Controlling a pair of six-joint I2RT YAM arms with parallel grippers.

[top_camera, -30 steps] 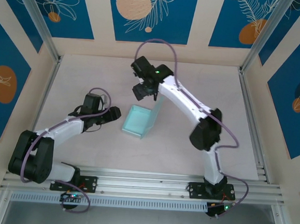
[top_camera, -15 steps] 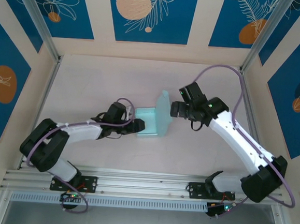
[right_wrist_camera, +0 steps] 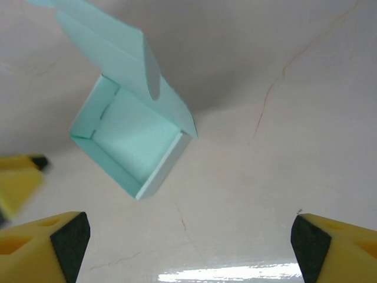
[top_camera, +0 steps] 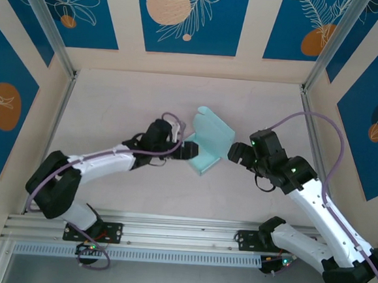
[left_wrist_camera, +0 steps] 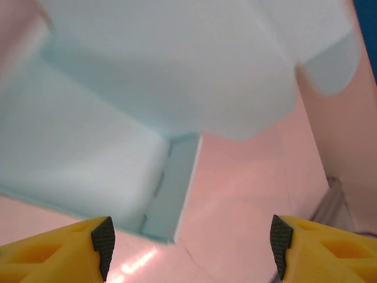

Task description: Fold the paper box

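1 paper box [top_camera: 210, 143], 2 arms, 2 grippers. Box is thin pale light-blue card with a matte, smooth finish. It forms a shallow rectangular tray with low folded walls, and 1 lid panel stands up from its far side with a rounded tab at the end. It sits mid-table between the 2 grippers, turned diagonally.

Left gripper [top_camera: 185, 150] is at the box's left edge. In the left wrist view its 2 yellow fingers with black pads [left_wrist_camera: 103, 233] are spread wide, with the tray [left_wrist_camera: 147, 88] just ahead and nothing clamped. I cannot tell if it is touching.

Right gripper [top_camera: 235, 152] is just right of the box and apart from it. It is also wide, empty between its tips [right_wrist_camera: 191, 236], and the box [right_wrist_camera: 132, 147] lies ahead of it.

Table [top_camera: 114, 96] is pale pinkish-beige, glossy, with hairline cracks. Walls [top_camera: 186, 17] are beige with blue panels carrying white leaf outlines and orange circles. 1 aluminium rail [top_camera: 182, 229] runs along the near edge.
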